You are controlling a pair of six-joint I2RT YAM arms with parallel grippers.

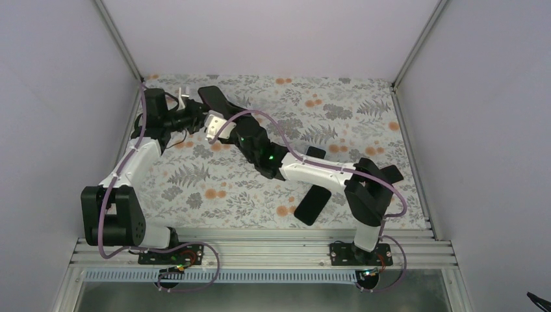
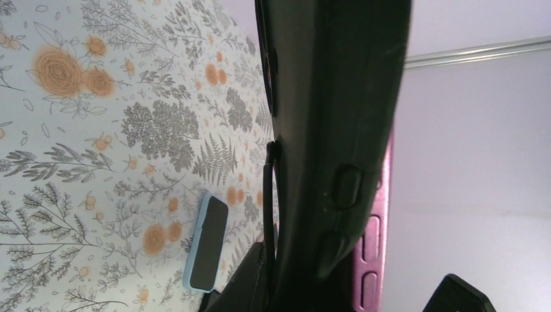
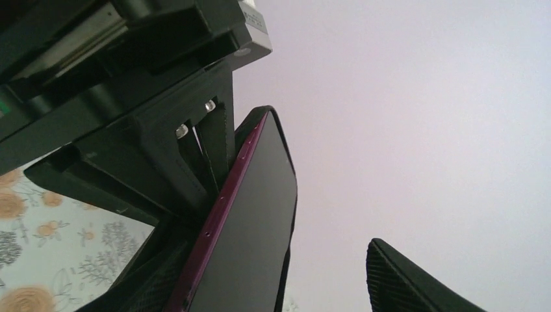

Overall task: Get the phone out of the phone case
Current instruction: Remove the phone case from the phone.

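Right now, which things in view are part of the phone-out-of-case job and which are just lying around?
In the job: magenta phone, black phone case, left gripper clamped on the case, right gripper open beside it.
Lying about: phone in a light-blue case, flat on the floral table cover.

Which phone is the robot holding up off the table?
The purple-pink phone in the black case, pinched by the left gripper. The others, like the blue-edged one, lie flat on the flowery table.
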